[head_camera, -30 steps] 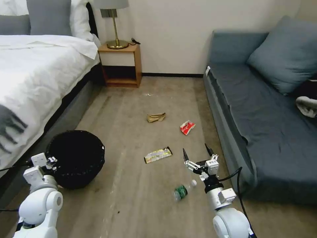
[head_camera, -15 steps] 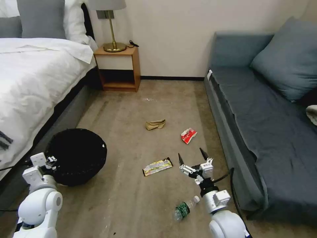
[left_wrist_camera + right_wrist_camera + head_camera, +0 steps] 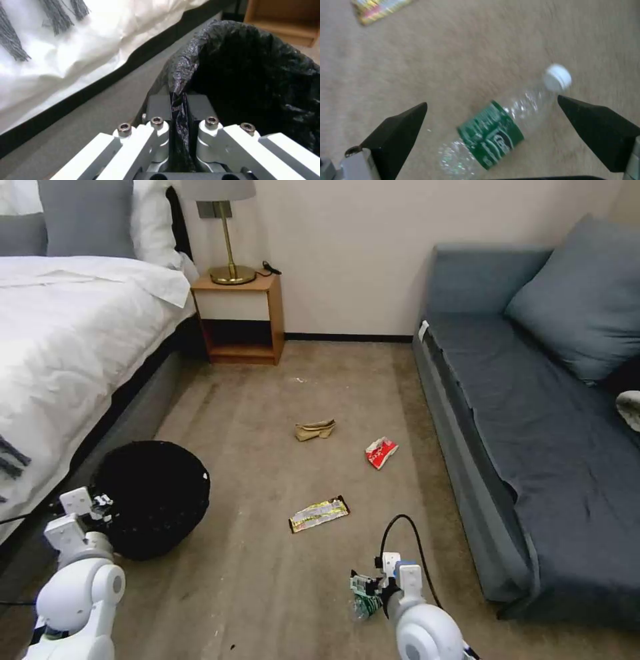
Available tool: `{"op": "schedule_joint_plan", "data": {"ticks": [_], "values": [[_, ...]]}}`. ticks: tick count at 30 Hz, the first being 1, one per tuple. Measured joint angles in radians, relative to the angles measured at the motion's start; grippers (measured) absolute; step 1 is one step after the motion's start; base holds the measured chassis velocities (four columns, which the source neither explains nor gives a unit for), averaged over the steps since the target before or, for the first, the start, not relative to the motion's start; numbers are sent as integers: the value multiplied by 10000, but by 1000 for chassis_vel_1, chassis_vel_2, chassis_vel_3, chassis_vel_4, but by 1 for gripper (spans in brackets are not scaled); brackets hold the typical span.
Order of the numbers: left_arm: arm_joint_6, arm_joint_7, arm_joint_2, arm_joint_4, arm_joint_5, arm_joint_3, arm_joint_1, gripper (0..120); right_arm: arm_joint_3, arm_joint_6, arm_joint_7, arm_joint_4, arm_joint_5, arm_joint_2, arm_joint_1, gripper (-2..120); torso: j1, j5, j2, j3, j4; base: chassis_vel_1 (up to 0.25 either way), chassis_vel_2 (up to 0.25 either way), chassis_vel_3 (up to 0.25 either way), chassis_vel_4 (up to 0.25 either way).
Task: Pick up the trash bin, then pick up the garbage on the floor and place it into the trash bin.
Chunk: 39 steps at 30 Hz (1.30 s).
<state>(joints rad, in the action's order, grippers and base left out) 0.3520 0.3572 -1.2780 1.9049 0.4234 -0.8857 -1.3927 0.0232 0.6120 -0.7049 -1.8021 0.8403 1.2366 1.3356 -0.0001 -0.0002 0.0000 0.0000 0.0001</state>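
The trash bin with its black liner is held up off the floor beside the bed. My left gripper is shut on the wrinkly liner rim of the bin. The clear bottle, with a green label and white cap, lies on its side on the carpet. My right gripper hangs open just above it, one black finger on each side. In the head view the right wrist covers most of the bottle. Farther ahead lie the yellow-black wrapper, the red-white packet and the tan paper bag.
A white bed runs along the left and a grey-blue sofa along the right. A wooden nightstand with a lamp stands at the far wall. Open carpet lies between the bin and the litter.
My right arm has swung down and back, so its open gripper now points at the floor over the bottle. The left gripper keeps its hold on the bin. The camera shifted slightly.
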Motion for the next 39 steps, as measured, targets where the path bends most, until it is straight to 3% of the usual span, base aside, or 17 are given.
{"op": "schedule_joint_plan", "data": {"ticks": [6,17,27,34,39], "values": [[-45,0,-31,-45,2,0,64,7,158,117,-291,928,496,447,-293,100,0,2,0,0,0,0,0,0,0],[-159,-19,-146,-11,-30,45,-51,7,431,-35,17,2077,80,897,-531,99,0,2,0,0,-1,0,0,0,0],[-236,-87,-234,33,-61,111,-112,7,382,-214,581,2477,-638,922,-422,65,0,1,0,0,-1,0,0,0,0],[-269,-180,-341,68,-290,168,-175,7,135,-1008,1029,2292,-1333,829,-440,39,0,2,0,0,-1,0,0,0,0],[-372,-369,-365,136,-289,226,-237,7,-53,-1553,1249,1667,-1553,651,-476,30,1,3,0,0,-1,0,0,0,0]]}}
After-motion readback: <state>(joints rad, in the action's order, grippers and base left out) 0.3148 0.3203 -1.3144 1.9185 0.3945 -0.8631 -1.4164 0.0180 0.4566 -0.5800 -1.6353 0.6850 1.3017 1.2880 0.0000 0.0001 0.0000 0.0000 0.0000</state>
